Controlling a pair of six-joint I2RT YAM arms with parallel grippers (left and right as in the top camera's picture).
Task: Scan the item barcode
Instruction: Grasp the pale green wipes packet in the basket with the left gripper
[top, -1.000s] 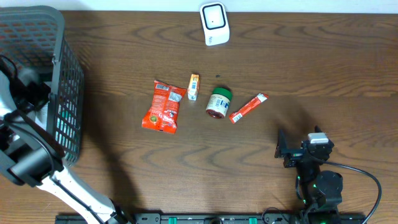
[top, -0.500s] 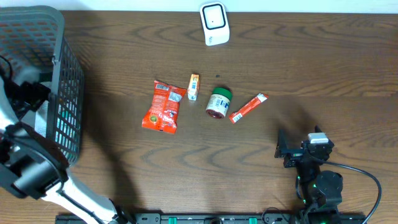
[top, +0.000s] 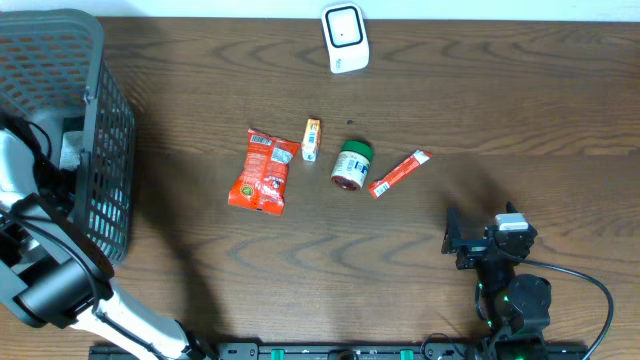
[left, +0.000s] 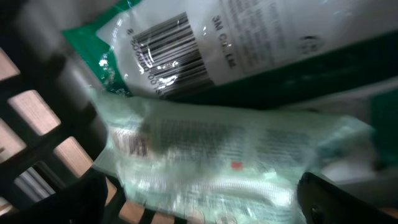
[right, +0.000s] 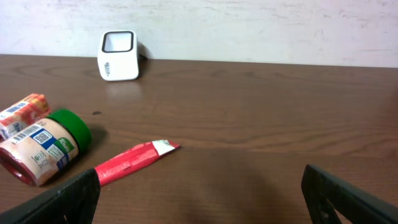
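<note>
My left gripper (left: 199, 208) is inside the grey mesh basket (top: 105, 110) at the table's left, open, with a dark finger in each lower corner of the left wrist view. Between and just beyond the fingers lies a pale green crinkled packet (left: 224, 155), blurred. Behind it lies a green and white packet (left: 267, 37) with its barcode (left: 168, 50) facing the camera. The white scanner (top: 344, 38) stands at the far edge. My right gripper (top: 458, 243) rests open near the front right, nothing between its fingers (right: 62, 199).
On the table's middle lie a red snack bag (top: 264, 171), a small orange packet (top: 311, 139), a green-lidded jar (top: 351, 165) on its side and a red stick packet (top: 399, 173). The basket's walls closely surround the left arm.
My left arm has shifted toward the front inside the basket, and its jaws have widened slightly. The right arm and the table items have not moved.
</note>
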